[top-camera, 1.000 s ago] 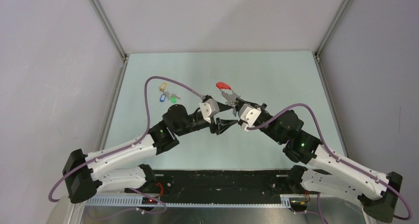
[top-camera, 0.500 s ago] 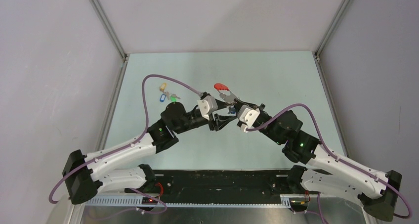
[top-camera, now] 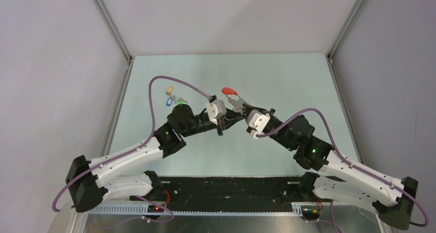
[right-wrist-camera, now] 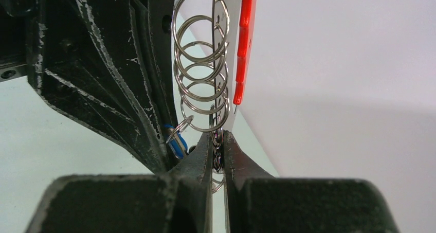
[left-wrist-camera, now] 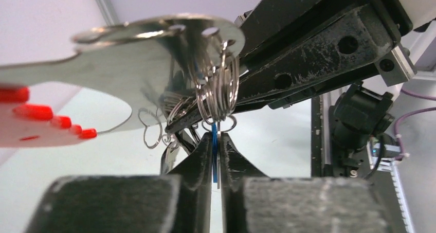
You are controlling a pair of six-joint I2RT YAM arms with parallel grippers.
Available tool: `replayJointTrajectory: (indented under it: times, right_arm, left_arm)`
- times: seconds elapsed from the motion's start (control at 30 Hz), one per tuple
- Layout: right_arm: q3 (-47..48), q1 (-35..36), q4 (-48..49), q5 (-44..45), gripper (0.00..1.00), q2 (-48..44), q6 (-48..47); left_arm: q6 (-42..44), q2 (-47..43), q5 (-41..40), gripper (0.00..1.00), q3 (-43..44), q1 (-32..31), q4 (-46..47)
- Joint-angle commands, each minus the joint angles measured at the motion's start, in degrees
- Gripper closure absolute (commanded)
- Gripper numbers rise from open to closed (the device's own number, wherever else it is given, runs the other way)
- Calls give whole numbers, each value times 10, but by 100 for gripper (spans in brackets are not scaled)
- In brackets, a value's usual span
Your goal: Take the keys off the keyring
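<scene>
Table point(top-camera: 288, 78): pale green surface. The work is held above its middle, where the two arms meet.
Left gripper point(left-wrist-camera: 216, 158): comes in from the left. Its jaws are all but shut, pinching a thin blue tag point(left-wrist-camera: 213, 149) edge-on just under the rings.
Right gripper point(right-wrist-camera: 218, 149): comes in from the right, fingertips almost against the left gripper's. The jaws are closed to a sliver on the lowest silvery metal of the bunch. Which piece it holds cannot be told.
Keyring point(right-wrist-camera: 201, 63): a stack of thin coiled wire loops, one above another, hanging off a flat silvery plate point(left-wrist-camera: 128, 63). A bright red strap point(top-camera: 229, 90) juts to the far side.
Keys point(top-camera: 237, 102): bunched between the grippers, and others are already off.
Removed keys point(top-camera: 173, 99): tan, blue and green tags lying far left, well apart from the work.
Handling, judged: light, stiff and smooth. Wire this thin is liable to slip or pivot in flat pads, and the coils are springy.
Hold, judged: brace the ring by the plate or strap side, and take each key by its flat tag, close to its loop.
</scene>
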Motion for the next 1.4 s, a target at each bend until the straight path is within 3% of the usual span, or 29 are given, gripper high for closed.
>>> replayJointTrajectory:
  times: [0.0, 0.2, 0.33, 0.4, 0.43, 0.5, 0.57, 0.7, 0.8, 0.97, 1.17, 1.37]
  right_arm:
    - [29, 5, 43, 1, 100, -5, -2]
    - [29, -5, 55, 94, 100, 4, 28]
    - [28, -51, 15, 115, 99, 10, 86]
    - [28, -85, -15, 85, 75, 14, 129]
    - [29, -94, -22, 74, 52, 15, 152]
    - [29, -116, -39, 39, 31, 18, 174]
    - [28, -137, -53, -9, 24, 12, 188]
    - [15, -183, -59, -135, 23, -26, 211]
    - [-5, -222, -42, -215, 24, -52, 225]
    - [-28, -265, -23, -295, 29, -73, 232]
    - [-59, -278, 30, -370, 38, -64, 234]
    - [-70, -279, 58, -490, 47, -52, 217]
  left_arm:
    - [4, 3, 28, 98, 28, 6, 22]
    - [-8, -5, -14, 100, 33, 6, -10]
    - [6, 8, -64, 100, 88, 6, -127]
    - [19, 26, -93, 100, 129, 6, -195]
    - [24, 40, -114, 100, 161, 6, -255]
    - [41, 66, -154, 100, 207, 7, -332]
    - [71, 94, -193, 100, 256, 7, -412]
    - [132, 138, -271, 100, 325, 7, -536]
    - [167, 143, -298, 100, 322, 4, -560]
    - [244, 128, -308, 100, 287, -26, -562]
    - [322, 96, -389, 100, 245, -77, -541]
    - [341, 7, -350, 100, 195, -78, -460]
